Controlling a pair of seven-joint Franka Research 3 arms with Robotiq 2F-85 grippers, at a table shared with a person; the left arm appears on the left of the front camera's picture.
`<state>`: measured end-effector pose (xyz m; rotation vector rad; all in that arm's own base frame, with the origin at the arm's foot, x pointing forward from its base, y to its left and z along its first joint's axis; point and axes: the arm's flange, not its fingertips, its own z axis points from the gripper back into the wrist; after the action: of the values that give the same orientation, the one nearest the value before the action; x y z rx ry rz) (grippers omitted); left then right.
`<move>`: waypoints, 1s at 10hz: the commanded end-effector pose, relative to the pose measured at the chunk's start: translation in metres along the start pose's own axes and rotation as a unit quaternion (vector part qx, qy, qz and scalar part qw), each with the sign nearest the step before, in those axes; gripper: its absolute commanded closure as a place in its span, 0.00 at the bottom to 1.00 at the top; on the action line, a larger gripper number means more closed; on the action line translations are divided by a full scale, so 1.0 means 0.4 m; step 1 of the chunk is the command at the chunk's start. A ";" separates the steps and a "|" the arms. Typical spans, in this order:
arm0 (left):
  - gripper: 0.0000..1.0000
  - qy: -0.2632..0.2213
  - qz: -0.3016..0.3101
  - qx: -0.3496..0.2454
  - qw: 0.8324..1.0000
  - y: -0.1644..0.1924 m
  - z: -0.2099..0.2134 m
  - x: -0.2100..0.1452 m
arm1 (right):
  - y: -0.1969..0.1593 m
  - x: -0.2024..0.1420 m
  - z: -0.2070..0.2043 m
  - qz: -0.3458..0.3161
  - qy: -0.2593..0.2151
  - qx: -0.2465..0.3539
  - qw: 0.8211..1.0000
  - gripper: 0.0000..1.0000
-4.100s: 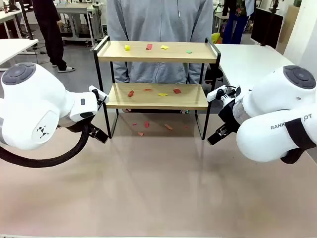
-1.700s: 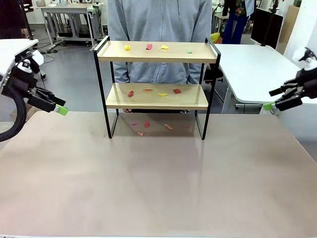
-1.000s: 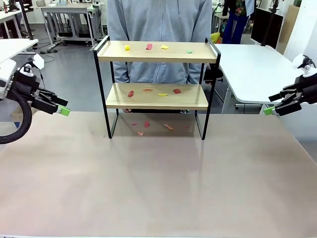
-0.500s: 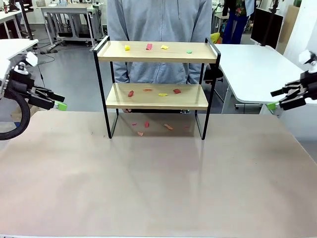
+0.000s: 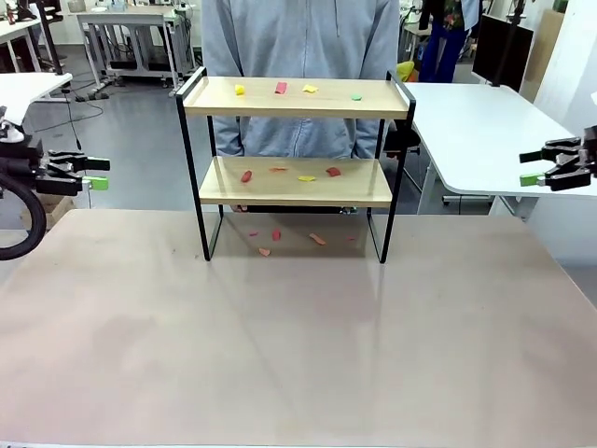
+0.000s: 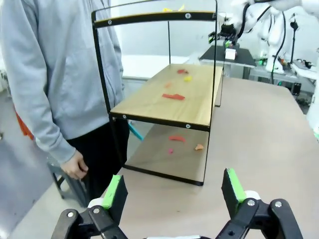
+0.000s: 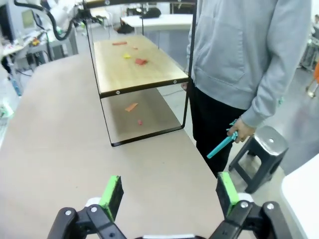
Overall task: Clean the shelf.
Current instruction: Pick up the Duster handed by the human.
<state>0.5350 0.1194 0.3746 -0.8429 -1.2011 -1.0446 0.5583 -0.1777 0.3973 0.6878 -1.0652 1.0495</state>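
Left tool [image 5: 96, 174], right tool [image 5: 528, 169], shelf [image 5: 298, 109] between

Front view: bright, even, diffuse light from overhead, with sharp focus throughout. The matte beige tabletop [image 5: 298, 355] carries a broad pale sheen and faint mirrored streaks below the legs of the two-tier shelf of light wood boards on a thin black metal frame [image 5: 224, 187]. A soft, weak shadow lies beneath its lower board. Left wrist view: the shelf [image 6: 149, 102] is crisp, the plain white wall [image 6: 149, 40] behind it is nearly washed out, and wide-angle perspective makes the black uprights lean. Right wrist view: equally bright, shelf [image 7: 124, 69] in focus, straight lines bending slightly toward the picture's edges.
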 end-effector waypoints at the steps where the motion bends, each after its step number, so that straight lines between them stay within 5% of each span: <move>1: 0.00 -0.051 -0.016 -0.004 0.999 0.054 0.010 -0.030 | -0.084 -0.033 0.013 0.010 -0.029 0.028 0.999 0.00; 3: 0.00 -0.082 -0.034 0.004 0.996 0.082 0.014 -0.064 | -0.110 -0.068 0.025 -0.002 -0.044 0.035 0.998 0.00; 5: 0.00 -0.064 -0.037 0.003 0.997 0.107 0.014 -0.092 | -0.137 -0.098 0.030 -0.017 -0.049 0.042 0.998 0.00; 10: 0.00 -0.070 -0.050 0.012 0.996 0.119 0.018 -0.054 | -0.158 -0.100 0.045 -0.016 -0.070 0.042 0.997 0.00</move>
<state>0.5785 0.1456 0.3489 -0.8629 -1.3457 -1.0692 0.5992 -0.2308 0.3602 0.8232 -1.1005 1.0649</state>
